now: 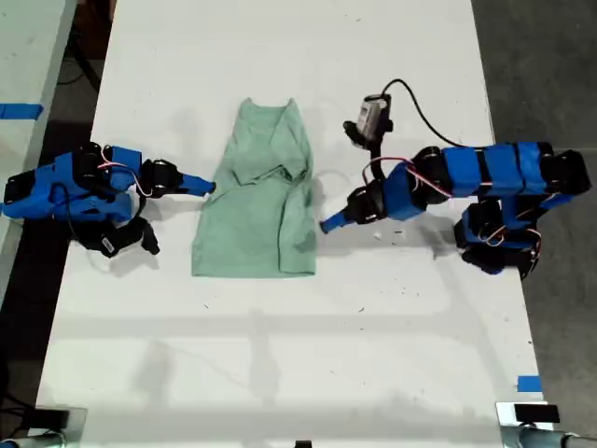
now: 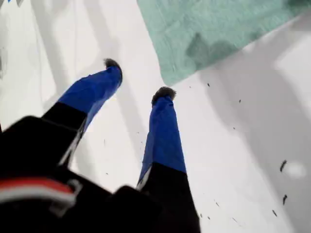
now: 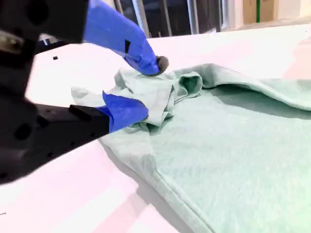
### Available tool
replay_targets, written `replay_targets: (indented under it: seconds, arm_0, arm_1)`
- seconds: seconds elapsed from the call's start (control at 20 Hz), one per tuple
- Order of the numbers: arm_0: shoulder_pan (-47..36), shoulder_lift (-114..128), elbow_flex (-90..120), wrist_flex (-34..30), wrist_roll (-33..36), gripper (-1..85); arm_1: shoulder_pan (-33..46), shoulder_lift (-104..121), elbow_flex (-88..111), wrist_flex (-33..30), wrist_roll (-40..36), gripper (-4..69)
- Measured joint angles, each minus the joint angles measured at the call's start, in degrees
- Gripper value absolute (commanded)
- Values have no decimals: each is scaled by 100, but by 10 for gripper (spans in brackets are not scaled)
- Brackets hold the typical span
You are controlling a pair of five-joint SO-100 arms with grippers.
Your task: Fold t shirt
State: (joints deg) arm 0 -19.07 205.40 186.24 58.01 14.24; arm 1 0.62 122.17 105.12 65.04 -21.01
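Setting: a robotics lab or test bench. A long white table [image 1: 280, 355] is being used as the work surface, with two blue-taped arms being mounted at its opposite sides in the exterior view. Blue tape markers [image 1: 529, 384] are being shown at the table's edge, and a second taped table [image 1: 28, 65] is being seen at the exterior view's left. Dark grey flooring [image 1: 546, 65] is being seen beyond. Loose cabling [image 1: 424, 107] is being run along the arms.

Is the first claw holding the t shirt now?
No, my first claw stands open over the white table, apart from the t shirt corner.
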Motion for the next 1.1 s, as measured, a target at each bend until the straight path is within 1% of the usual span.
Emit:
replay_targets:
  seconds: [0.15, 0.2, 0.25, 0.3, 0.35, 0.4, 0.45, 0.55, 0.6, 0.65, 0.85, 1.1]
  arm_0:
    - [0, 0, 0, 0, 0, 112]
    - [0, 0, 0, 0, 0, 112]
    - [0, 0, 0, 0, 0, 112]
    - [0, 0, 0, 0, 0, 112]
    - [0, 0, 0, 0, 0, 112]
    - [0, 0, 0, 0, 0, 112]
    - [0, 0, 0, 0, 9, 112]
    - [0, 0, 0, 0, 9, 112]
    - [0, 0, 0, 0, 9, 112]
    - [0, 0, 0, 0, 9, 112]
    - [0, 0, 0, 0, 9, 112]
    - [0, 0, 0, 0, 35, 112]
  arm_1:
    - [9, 2241, 2988, -677, 316, 19]
    - [18, 3173, 4131, -756, 396, 19]
    - [35, 4254, 5177, -650, 457, 19]
    - [35, 5414, 6117, -264, 545, 19]
    - [62, 6530, 6794, 299, 606, 19]
    - [62, 7286, 6917, 729, 677, 19]
    - [97, 7567, 6935, 923, 677, 38]
    - [229, 7673, 6952, 1037, 536, 49]
    - [492, 7717, 6952, 1046, 352, 49]
    - [580, 7752, 6952, 1055, 229, 50]
    - [677, 7752, 6961, 1055, -53, 40]
    - [659, 7752, 6961, 1055, -97, 26]
